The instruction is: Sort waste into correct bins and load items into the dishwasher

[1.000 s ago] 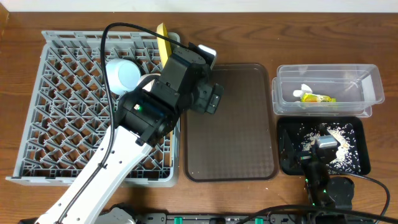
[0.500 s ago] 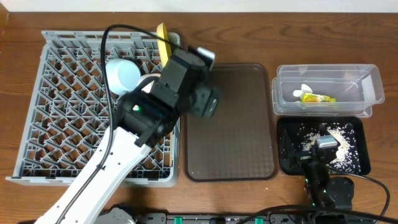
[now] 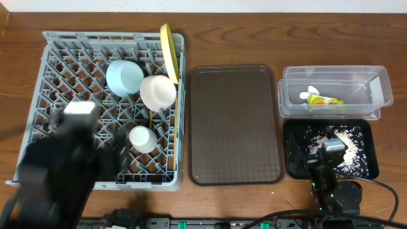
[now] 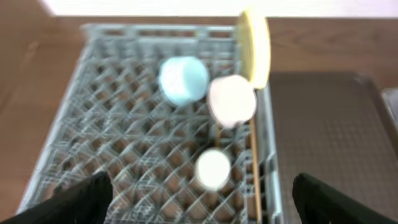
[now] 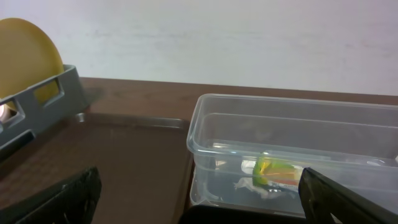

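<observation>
Your left end effector (image 4: 200, 186) is spread wide and empty, blurred at lower left above the dish rack (image 3: 57, 76). Your right end effector (image 5: 199, 186) gapes empty too, at lower right over the black tray (image 3: 369, 168). That tray takes the crumbs (image 3: 337, 137); the wrapper (image 3: 324, 100) lies apart in the clear tub (image 3: 375, 95). The yellow plate (image 3: 168, 51) stands on edge at the rack's upper right, propped by pegs.

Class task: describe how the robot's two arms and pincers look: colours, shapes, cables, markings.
The left arm is a blurred black mass with a pale grey block on top. The right arm is black, with a silvery block, a small green light and a black cable trailing off. Both wrist views show plain black pincer fingers. No markings are legible.
</observation>
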Tool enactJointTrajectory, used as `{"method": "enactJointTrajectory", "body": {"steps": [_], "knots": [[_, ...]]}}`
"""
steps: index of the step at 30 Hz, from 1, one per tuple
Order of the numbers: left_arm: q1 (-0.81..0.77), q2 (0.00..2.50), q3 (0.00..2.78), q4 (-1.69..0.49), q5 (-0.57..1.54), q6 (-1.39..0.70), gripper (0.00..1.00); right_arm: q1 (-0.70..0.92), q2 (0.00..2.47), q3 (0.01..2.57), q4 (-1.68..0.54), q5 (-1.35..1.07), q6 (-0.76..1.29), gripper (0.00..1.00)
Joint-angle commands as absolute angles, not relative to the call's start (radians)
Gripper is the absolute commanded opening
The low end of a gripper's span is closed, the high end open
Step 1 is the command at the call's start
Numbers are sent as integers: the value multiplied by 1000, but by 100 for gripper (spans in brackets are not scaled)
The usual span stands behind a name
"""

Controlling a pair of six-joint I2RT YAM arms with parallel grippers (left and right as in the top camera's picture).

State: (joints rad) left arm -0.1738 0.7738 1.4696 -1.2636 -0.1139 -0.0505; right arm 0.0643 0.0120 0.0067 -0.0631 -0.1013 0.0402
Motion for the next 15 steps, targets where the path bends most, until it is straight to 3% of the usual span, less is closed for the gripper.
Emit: {"method": "enactJointTrajectory", "body": {"steps": [1,9,15], "knots": [[-128,683,1476,-1322,-157,-26,94,73,5,6,-67,-105,28,99],[-73,437,1321,-1355,-72,-28,94,73,5,6,-67,-105,28,99],[19,273,996,-975,70,-28,94,73,5,6,-67,-105,28,99]]}}
